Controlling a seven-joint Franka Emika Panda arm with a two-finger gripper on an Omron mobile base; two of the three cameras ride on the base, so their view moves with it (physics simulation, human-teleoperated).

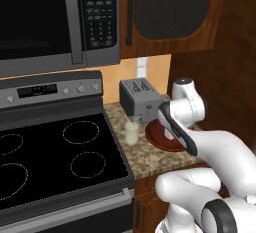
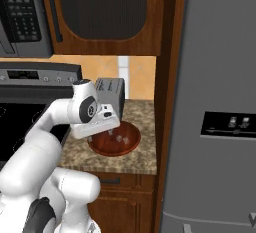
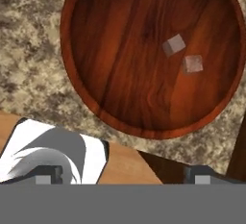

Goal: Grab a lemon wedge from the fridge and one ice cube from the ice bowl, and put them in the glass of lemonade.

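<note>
Gripper (image 3: pixel 122 174) is hovering over the ice bowl (image 3: pixel 96 81), fingers spread fully wide and holding nothing. Two ice cubes (image 3: pixel 174 45) are lying apart on the bowl's floor, right of centre. Likely light, hard, slippery; pinching flat opposite faces looks safest. Glass of lemonade (image 1: pixel 131 133) is standing left of the bowl on the surface (image 1: pixel 150 159). No legible writing.

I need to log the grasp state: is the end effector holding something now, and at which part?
Nothing is held. The end effector is open above the ice bowl, and both ice cubes lie loose inside it.
</note>
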